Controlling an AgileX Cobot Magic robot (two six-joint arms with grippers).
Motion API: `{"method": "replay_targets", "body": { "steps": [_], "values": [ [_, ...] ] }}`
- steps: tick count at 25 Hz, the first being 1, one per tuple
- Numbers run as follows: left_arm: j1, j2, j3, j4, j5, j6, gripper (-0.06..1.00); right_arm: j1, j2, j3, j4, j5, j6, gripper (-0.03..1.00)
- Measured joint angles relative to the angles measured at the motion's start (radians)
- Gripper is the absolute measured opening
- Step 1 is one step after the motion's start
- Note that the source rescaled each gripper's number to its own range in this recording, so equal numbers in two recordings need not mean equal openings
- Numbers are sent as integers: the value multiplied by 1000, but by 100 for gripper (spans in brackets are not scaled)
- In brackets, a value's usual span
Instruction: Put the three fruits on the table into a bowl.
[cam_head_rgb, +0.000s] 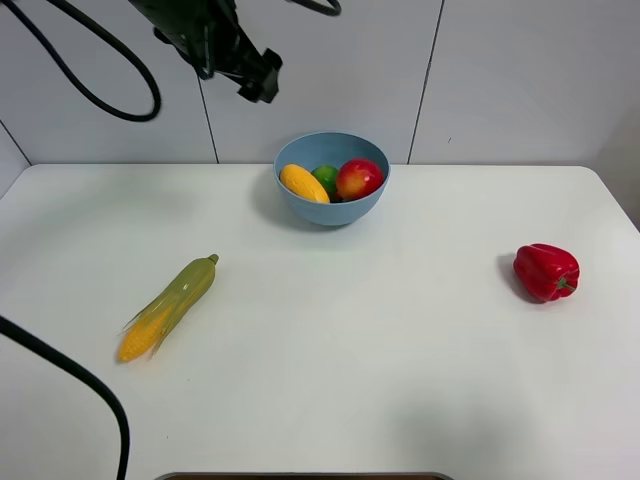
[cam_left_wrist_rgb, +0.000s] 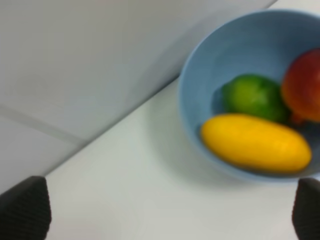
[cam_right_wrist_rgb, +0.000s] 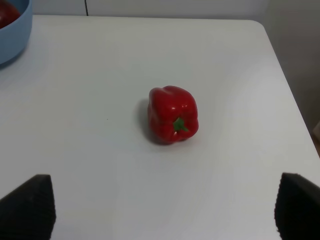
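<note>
A: Which step is reached?
B: The lime (cam_head_rgb: 325, 178), mango (cam_head_rgb: 303, 183) and apple (cam_head_rgb: 359, 178) are seen inside the bowl (cam_head_rgb: 331, 209); both grippers (cam_left_wrist_rgb: 170, 212) (cam_right_wrist_rgb: 165, 210) are spread empty.
A: Next?
B: Only retreat is judged needed (corn, pepper left untouched).

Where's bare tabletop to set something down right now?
Bare table: the wide stretch between the corn cob and the bell pepper, and the whole near edge. The bowl is crowded: mango, lime and apple fill it.
</note>
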Motion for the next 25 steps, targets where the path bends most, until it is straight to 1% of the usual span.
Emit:
{"method": "replay_targets", "body": {
  "steps": [4, 8, 11, 15, 19, 23, 25],
  "values": [
    [36, -89, 0, 6, 152, -2, 97, 0, 0, 0, 0, 0, 0, 90],
    [65, -182, 0, 32, 304, -3, 97, 0, 0, 0, 0, 0, 0, 90],
    [82, -262, 0, 47, 380, -6, 97, 0, 0, 0, 0, 0, 0, 90],
    [111, -372, 0, 49, 405, -27, 97, 0, 0, 0, 0, 0, 0, 90],
    [145, -473, 4, 52, 407, -31, 97, 0, 0, 0, 0, 0, 0, 90],
    [171, -553, 42, 53, 409, -31, 97, 0, 0, 0, 0, 0, 0, 90],
    [200, -634, 94, 53, 409, -31, 97, 0, 0, 0, 0, 0, 0, 90]
  ]
}}
